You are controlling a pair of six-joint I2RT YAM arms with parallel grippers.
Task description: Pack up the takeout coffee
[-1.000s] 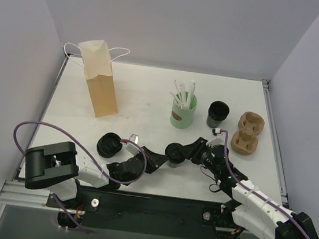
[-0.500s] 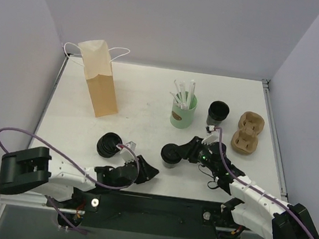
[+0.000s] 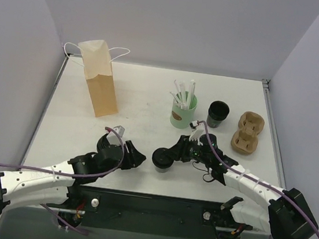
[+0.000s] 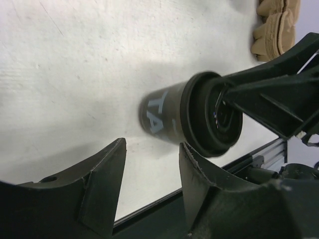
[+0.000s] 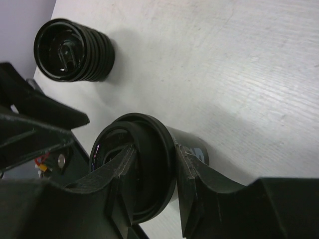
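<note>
Pinching the takeout coffee (image 3: 162,158) by its lid, near the green cup (image 3: 182,115)

The right gripper (image 3: 171,154) clamps the coffee's black lid. In the right wrist view, one finger (image 5: 117,167) lies across the lid's sunken top and the other (image 5: 187,164) presses outside the rim. The coffee is on the arms' side of the green cup, slightly to its left. Whether its base touches the table (image 3: 145,94) cannot be told. The left gripper (image 3: 136,156) is spread and holds nothing, just beyond the coffee from the green cup. The stack of lids (image 5: 75,50) lies farther out the same way. The paper bag (image 3: 98,77) stands well left of the green cup.
</note>
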